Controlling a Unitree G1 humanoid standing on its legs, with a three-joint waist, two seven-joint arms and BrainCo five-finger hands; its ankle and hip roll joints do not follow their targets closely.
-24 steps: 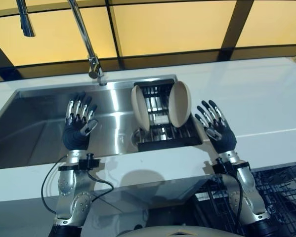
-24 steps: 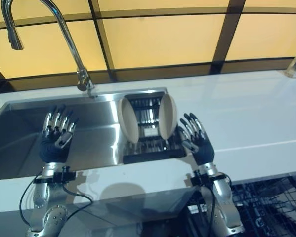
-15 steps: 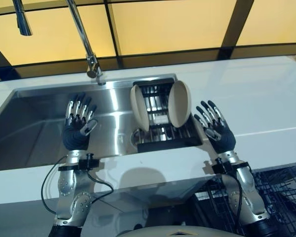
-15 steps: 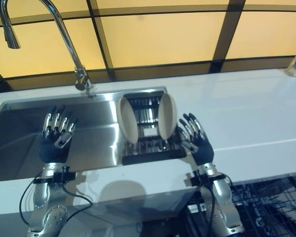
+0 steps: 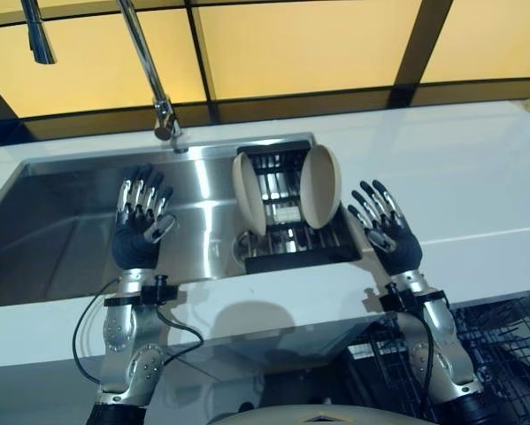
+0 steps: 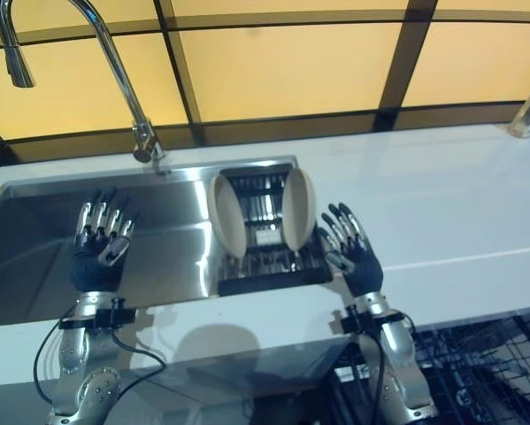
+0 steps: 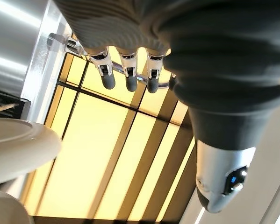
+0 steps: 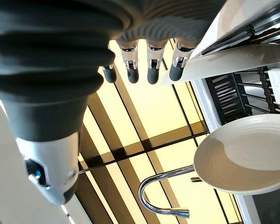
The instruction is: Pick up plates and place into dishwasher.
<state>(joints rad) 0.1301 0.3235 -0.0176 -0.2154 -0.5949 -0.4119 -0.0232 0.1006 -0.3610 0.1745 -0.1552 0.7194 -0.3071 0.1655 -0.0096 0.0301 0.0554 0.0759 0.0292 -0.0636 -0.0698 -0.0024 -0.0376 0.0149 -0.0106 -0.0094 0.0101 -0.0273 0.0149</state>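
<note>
- Reaching for a plate from here risks knocking it: both plates stand on edge in the rack (image 5: 291,232), so a hand coming in flat could tip one against the other or out into the sink (image 5: 70,221).
- Grasping by the thin rim alone could let a plate slip, since the glaze looks smooth and the fingertips are hard.
- The dishwasher basket (image 5: 503,345) sits low on the right, below the surface (image 5: 477,186); carrying a plate over the edge could clip it on the way down.
- The right hand (image 5: 390,232) hovers with fingers spread and straight, holding nothing, just beside the right plate (image 5: 321,186), at the rack's right edge.
- The left hand (image 5: 139,221) is also spread and empty, over the sink, well apart from the left plate (image 5: 249,192).
- Neither hand touches a plate; the right plate looks the natural first pick.
- The tap (image 5: 149,62) rises behind the sink, clear of both hands.
</note>
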